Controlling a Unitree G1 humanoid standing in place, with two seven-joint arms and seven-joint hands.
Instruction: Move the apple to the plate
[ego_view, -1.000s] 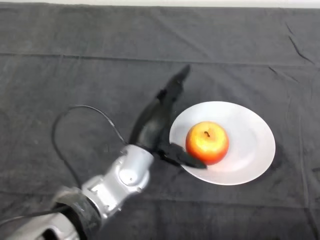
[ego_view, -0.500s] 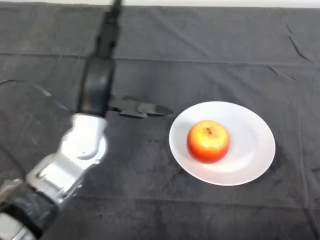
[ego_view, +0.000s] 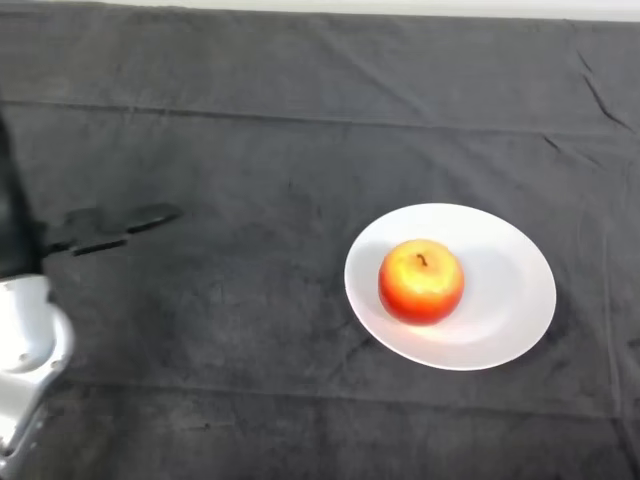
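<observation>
Apple (ego_view: 421, 281) and hand (ego_view: 10, 210) are well apart; the black hand shows only as a strip at the table's left edge, above the silver-grey wrist (ego_view: 22, 345), its thumb stretched out straight toward the middle of the table and nothing held in it, so it reads as spread and empty; between it and the fruit lies a wide stretch of dark cloth over the table (ego_view: 300, 120); the white plate (ego_view: 505, 250) sits right of the middle, toward the near edge; the apple stands upright in the plate, slightly toward its left side, stem dimple up, so by the look of it the task is done; as a thing to handle it should be firm, moderately heavy for its bulk, smooth-skinned and a little slippery, apt to roll if nudged and to bruise if squeezed hard; the best hold would be across its widest girth, thumb on one side and fingers opposite.
</observation>
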